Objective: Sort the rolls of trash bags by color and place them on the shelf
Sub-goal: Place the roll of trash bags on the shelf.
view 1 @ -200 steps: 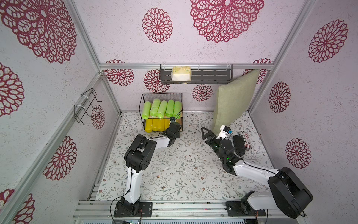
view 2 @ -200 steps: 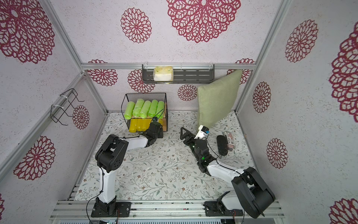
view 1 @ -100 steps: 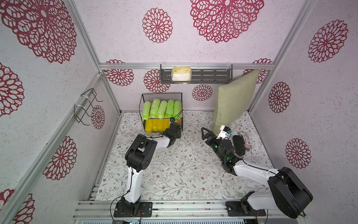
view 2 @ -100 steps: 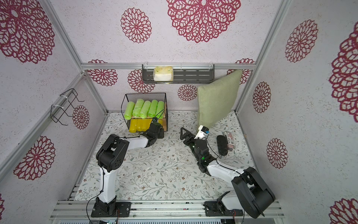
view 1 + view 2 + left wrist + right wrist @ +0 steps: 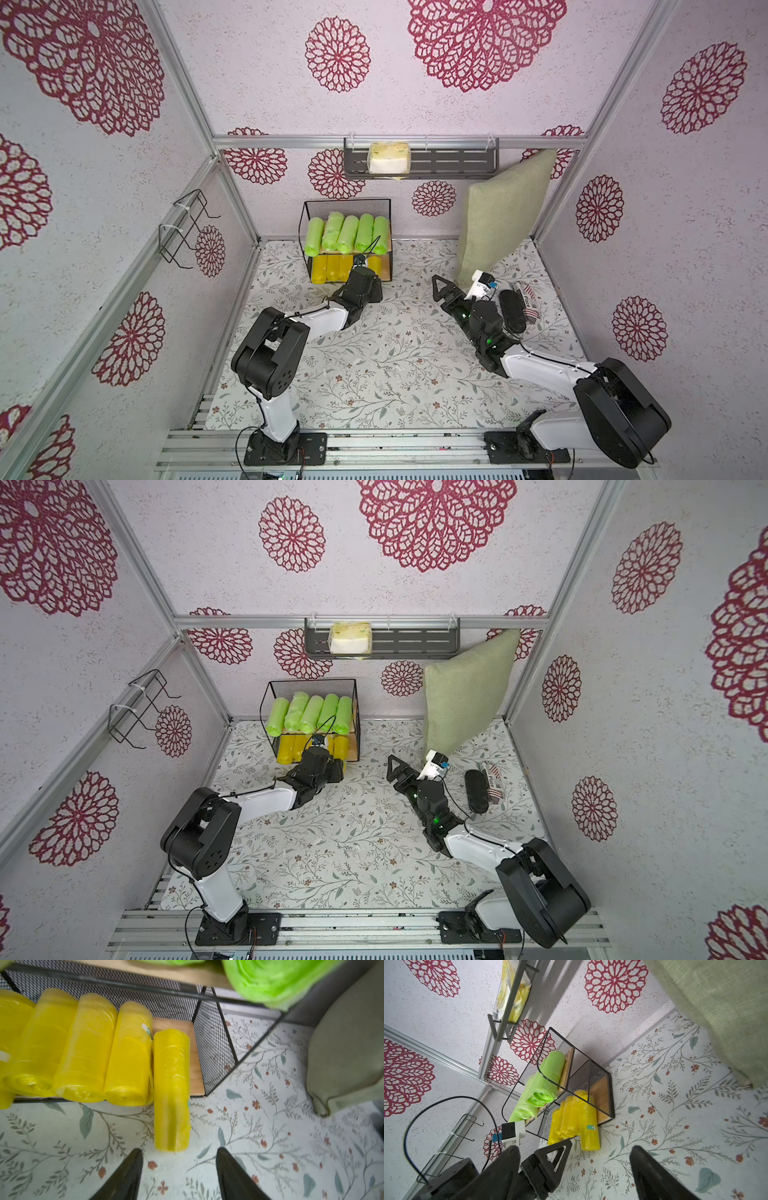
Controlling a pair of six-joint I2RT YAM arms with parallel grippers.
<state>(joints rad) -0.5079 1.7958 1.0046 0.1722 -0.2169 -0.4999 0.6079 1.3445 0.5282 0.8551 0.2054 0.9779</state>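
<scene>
**Top views.** The shelf (image 5: 347, 201) stands at the counter's (image 5: 395, 365) back edge, left of centre. Five green rolls (image 5: 347, 232) lie side by side on its upper board. The yellow rolls (image 5: 330, 268) lie on the lower board. The left pincer (image 5: 370, 289) sits low over the counter, just in front of the shelf's right front corner, and hides part of the lower board. The right pincer (image 5: 456, 292) is well apart from the shelf, right of centre. It is near the foot of a cushion (image 5: 503, 220) that leans in the back right corner. A grey rack (image 5: 453, 163) on the back wall carries a pack (image 5: 388, 158).

**Left wrist view.** Four yellow rolls lie tight together on the lower board. A fifth roll (image 5: 171, 1088) lies at their right, touching the fourth. Its far half is on the board and its near half reaches past the front edge over the counter. The left pincer's jaws stand apart, wider than this roll. Their tips are about level with its near end, with a gap on each side. The pincer holds nothing. The roll is slightly blurred.

**Right wrist view.** The right pincer's jaws are spread wide and hold nothing. Beyond them the fifth roll sticks out of the shelf front, with the left pincer just beside its near end. The green rolls lie on the board above.
</scene>
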